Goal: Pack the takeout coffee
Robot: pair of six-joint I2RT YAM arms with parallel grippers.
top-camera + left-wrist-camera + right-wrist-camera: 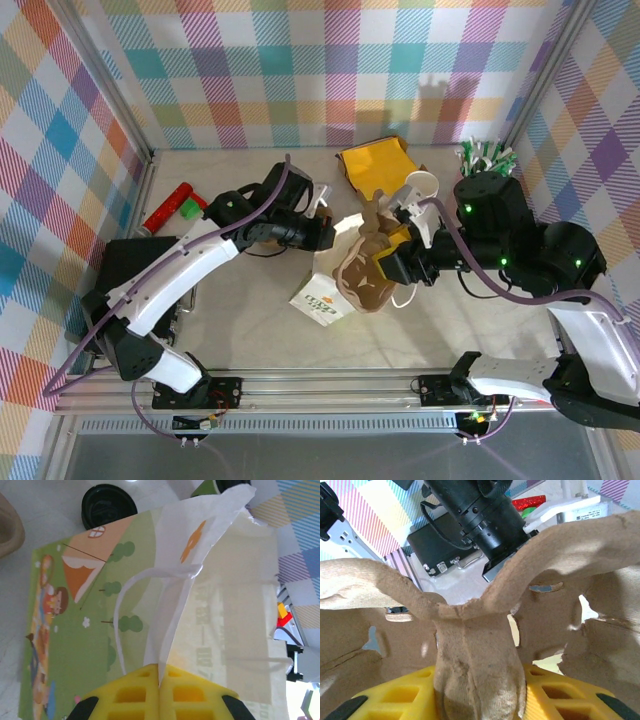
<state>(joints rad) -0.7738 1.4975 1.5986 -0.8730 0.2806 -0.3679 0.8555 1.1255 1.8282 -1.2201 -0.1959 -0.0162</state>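
Two arms both have their hands full here. The left gripper [318,228] has its yellow fingers [125,697] pinched tight on the top edge of the white paper bag [325,292], the one with the little cartoon farm print, so it's holding one side of the mouth up. The right gripper [395,265] is clamped on the middle post of a brown pulp cup tray [362,272]. In the right wrist view you can see the fingers [410,695] squeezing that post from both sides. From above, the tray sits right over the bag's opening, held well clear of it.

The coffee cup [422,187] isn't in anything yet. It's standing on the table [250,320] behind the tray, just beside a yellow bag [375,165], open top showing. Its black lid [107,505] is lying on its own on the table past the far side of the paper bag, so the cup isn't capped.

My read: this is the "get the tray into the bag" step, fairly early on. The tray pockets look empty from the wrist cam. Next move probably needs the tray lowered straight down while the left side keeps the mouth spread. The paper looks floppy and creased, so a tray corner could easily snag the rim. After that there's the lid and cup to deal with.
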